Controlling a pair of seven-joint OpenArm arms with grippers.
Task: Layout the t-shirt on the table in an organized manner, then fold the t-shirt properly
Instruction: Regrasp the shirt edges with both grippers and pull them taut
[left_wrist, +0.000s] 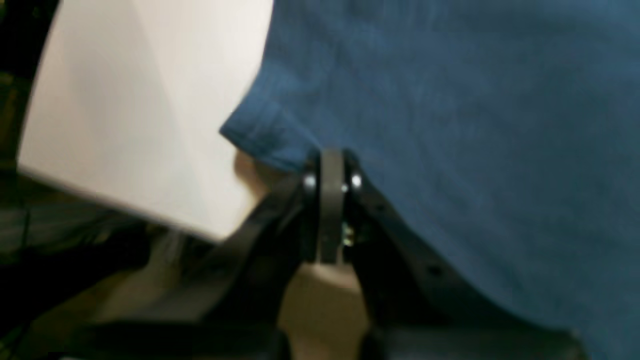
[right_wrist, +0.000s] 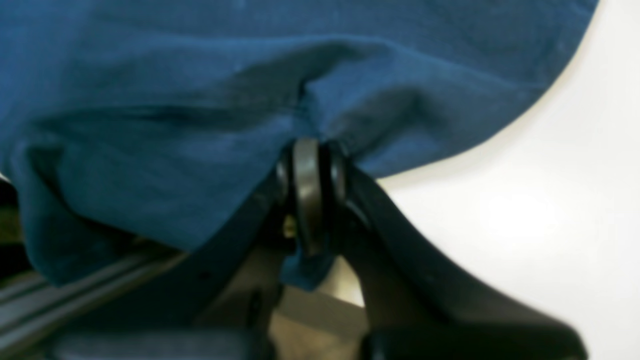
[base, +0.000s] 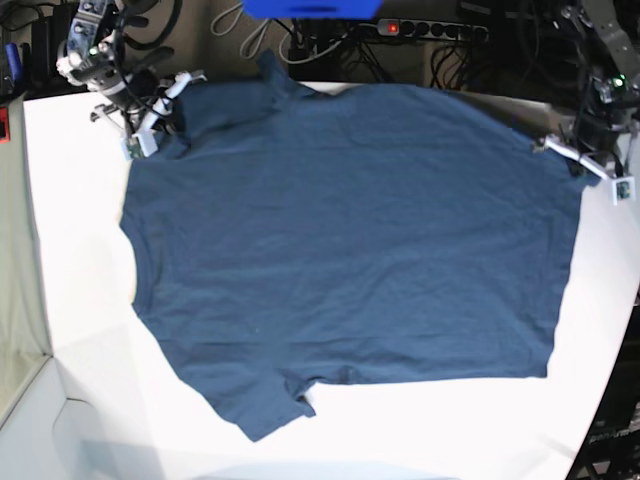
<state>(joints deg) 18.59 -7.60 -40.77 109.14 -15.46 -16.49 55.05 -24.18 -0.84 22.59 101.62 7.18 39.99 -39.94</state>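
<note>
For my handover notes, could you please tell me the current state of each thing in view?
t-shirt: spread mostly flat on the table, far edge gripped at both corners.
table: white top, largely covered by the shirt.
left end effector: shut on the shirt's edge.
right end effector: shut on bunched, puckered fabric.

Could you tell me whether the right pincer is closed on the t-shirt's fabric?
Yes, the right pincer is shut, with t-shirt cloth bunched and pinched between its jaws.
</note>
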